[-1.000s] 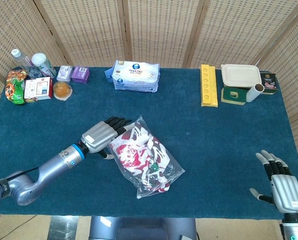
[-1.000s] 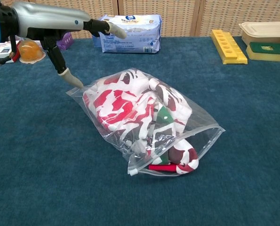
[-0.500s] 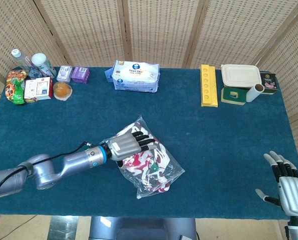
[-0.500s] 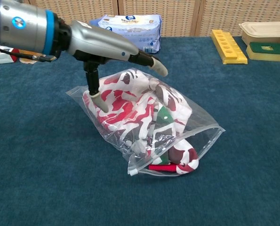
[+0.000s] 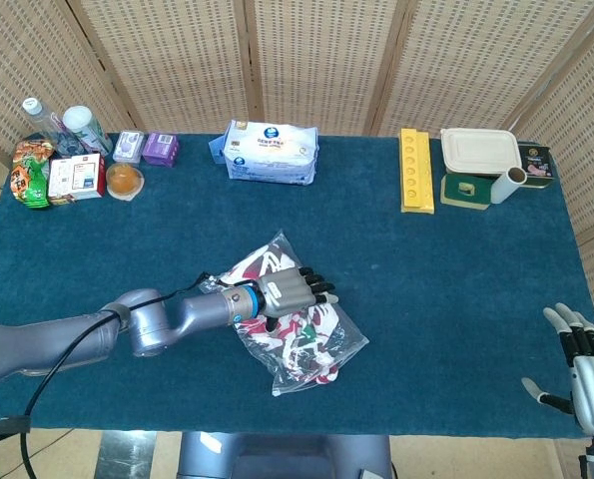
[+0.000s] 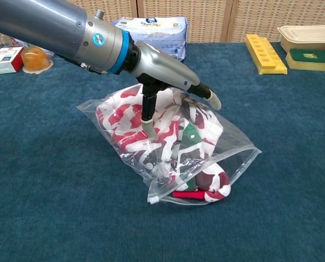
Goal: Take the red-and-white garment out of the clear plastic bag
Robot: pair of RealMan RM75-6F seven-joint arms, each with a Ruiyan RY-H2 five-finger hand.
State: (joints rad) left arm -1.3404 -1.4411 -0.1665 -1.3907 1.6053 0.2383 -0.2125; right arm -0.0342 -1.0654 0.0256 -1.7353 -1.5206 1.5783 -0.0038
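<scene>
The clear plastic bag (image 5: 321, 344) (image 6: 236, 144) lies in the middle of the blue table. The red-and-white garment (image 5: 298, 332) (image 6: 126, 117) is bunched inside it. Its zip end (image 6: 176, 194) faces the near right. My left hand (image 5: 291, 290) (image 6: 165, 68) hovers flat over the middle of the bag, fingers (image 6: 210, 97) stretched out and apart. Its thumb (image 6: 147, 119) points down and touches the top of the bag; the hand holds nothing. My right hand (image 5: 590, 371) is at the table's near right corner, fingers spread and empty, seen only in the head view.
Along the back edge stand a wet-wipes pack (image 5: 270, 152) (image 6: 150, 31), a yellow tray (image 5: 415, 170) (image 6: 265, 53), a lidded container (image 5: 479, 150) behind a green-topped sponge, and a white roll (image 5: 506, 185). Snack packs, bottles (image 5: 82, 128) and an orange cup (image 5: 124, 180) crowd the back left.
My left hand has moved right, from the bag's back left corner to over its middle, with the thumb now on the plastic. The right hand has drawn back toward the table's near right corner.
</scene>
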